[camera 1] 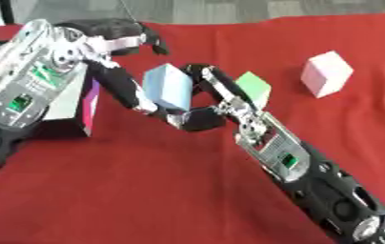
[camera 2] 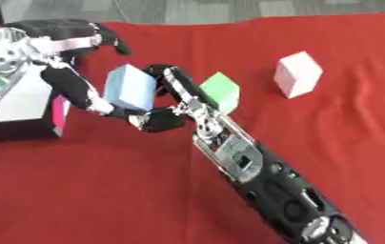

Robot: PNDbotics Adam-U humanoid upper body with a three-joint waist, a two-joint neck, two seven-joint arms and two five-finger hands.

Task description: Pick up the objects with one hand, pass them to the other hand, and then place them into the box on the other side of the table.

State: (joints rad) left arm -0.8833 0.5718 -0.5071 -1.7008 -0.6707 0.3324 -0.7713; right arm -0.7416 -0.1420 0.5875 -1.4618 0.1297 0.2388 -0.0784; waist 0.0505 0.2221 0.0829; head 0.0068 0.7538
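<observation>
The blue block (camera 1: 167, 86) is held above the red desk (camera 1: 146, 190), pinched by the right robot hand (camera 1: 208, 102) while the left robot hand's (camera 1: 129, 93) fingers are open beside it. The box (camera 1: 71, 107) is seen at far left. In the right eye view, green block (camera 2: 219, 90) and white block (camera 2: 297, 74) are left lying. The left grip should be secured before release.

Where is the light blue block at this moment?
The light blue block is left of centre in both eye views, above the red tablecloth, held by the right hand beside the open left hand, with the green block just to its right.
</observation>
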